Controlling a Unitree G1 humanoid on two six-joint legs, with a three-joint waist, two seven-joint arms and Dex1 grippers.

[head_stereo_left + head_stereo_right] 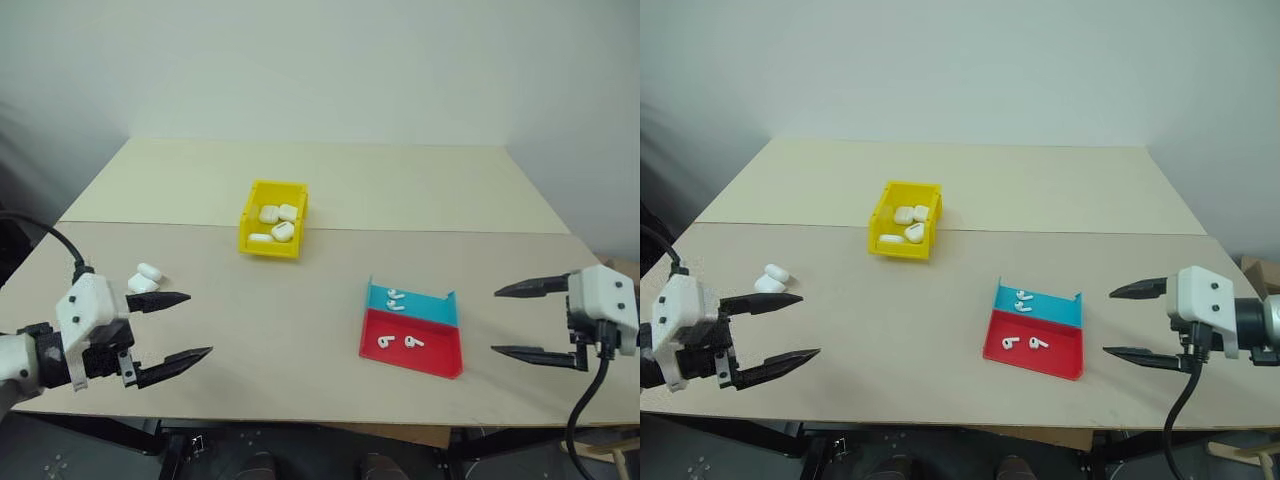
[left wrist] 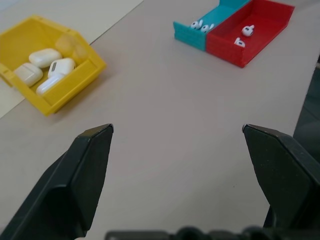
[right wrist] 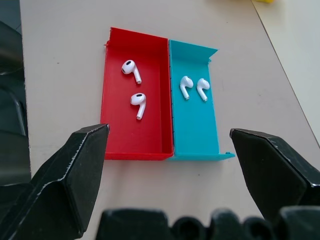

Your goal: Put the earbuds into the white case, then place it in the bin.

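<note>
Both grippers, left [image 1: 185, 327] and right [image 1: 518, 320], released; four tiny white stemmed earbuds [image 3: 134, 88] in red-and-blue tray [image 3: 112, 100] near table's [image 1: 300, 320] front edge.

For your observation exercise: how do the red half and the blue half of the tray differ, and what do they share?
The red half lies nearer the table's front edge; the blue half lies behind it, toward the yellow bin. In the red half the two earbuds lie apart, one beyond the other; in the blue half the pair lie side by side. Both halves hold two white earbuds and are joined.
</note>
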